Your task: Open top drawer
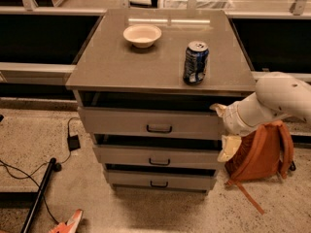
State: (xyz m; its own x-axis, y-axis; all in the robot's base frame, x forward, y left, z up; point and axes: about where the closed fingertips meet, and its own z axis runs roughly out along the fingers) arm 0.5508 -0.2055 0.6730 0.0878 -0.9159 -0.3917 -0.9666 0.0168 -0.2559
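The top drawer [121, 121] is the tallest of three grey drawers in a grey cabinet, with a small black loop handle [159, 128] at its centre. Its front stands a little out from the cabinet, with a dark gap under the top. My gripper [221, 128], on a white arm coming from the right, is at the right end of this drawer's front. One cream finger [216, 108] is by the front's upper edge and the other [228, 148] hangs below it. The fingers stand apart and hold nothing.
A white bowl [142, 35] and a blue soda can [195, 62] stand on the cabinet top [112, 67]. Two shorter drawers [126, 155] sit below, also slightly out. An orange backpack [265, 154] leans at the right. Cables and a black pole [41, 188] lie on the floor at the left.
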